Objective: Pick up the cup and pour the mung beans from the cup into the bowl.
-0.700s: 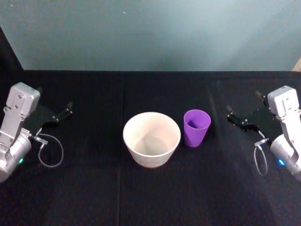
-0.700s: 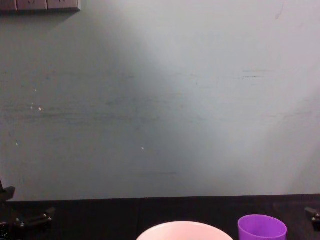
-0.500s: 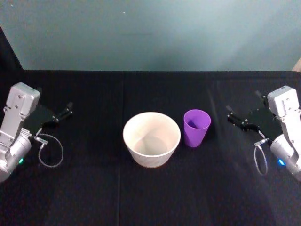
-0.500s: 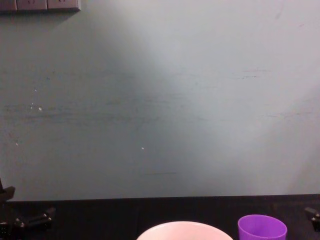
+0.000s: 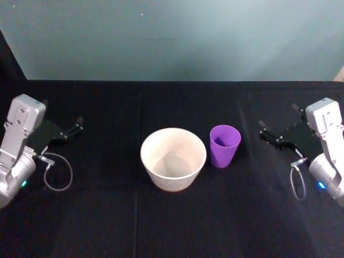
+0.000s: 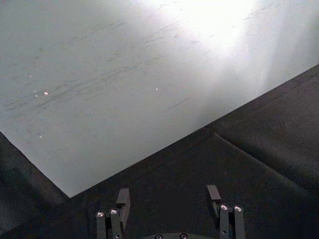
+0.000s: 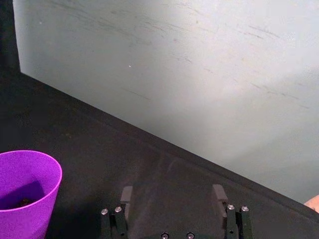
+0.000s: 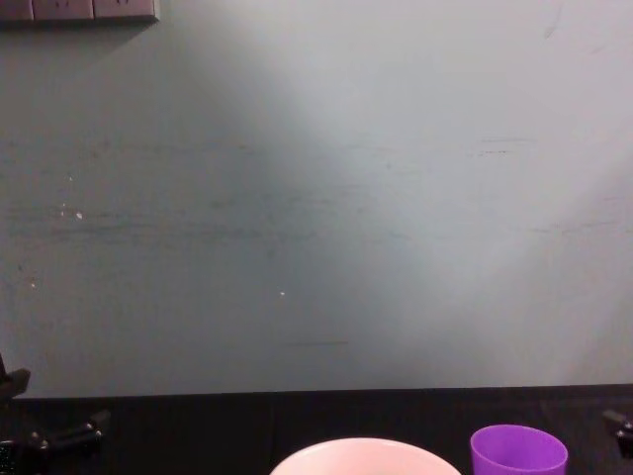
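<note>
Nearest you on the black table (image 5: 172, 231) stands the bowl (image 5: 172, 180), upright, wide and pale, roughly on the robot's midline. Just beside it, on the robot's right and a touch farther back, stands the cup (image 5: 224, 145), bright purple and upright, with a narrow gap between the two. From the right wrist view you can see a little dark matter at the bottom of the cup (too small to say what it is).

The right gripper (image 7: 172, 193) hangs out toward the right edge of the table, well apart from the cup. The cup lies off to the gripper's inner side, toward the table's middle. Its two fingers stand spread with nothing between them, so it grips nothing. The left gripper (image 6: 168, 197) mirrors it at the table's left side, well apart from the bowl, its fingers likewise parted and bare. A thin cable loop (image 5: 57, 173) hangs by the left wrist, and another by the right.

Farther back the black cloth runs to a pale teal wall (image 8: 316, 198). High at the wall's left, in the chest view, you can see a grey outlet strip (image 8: 79, 9).
</note>
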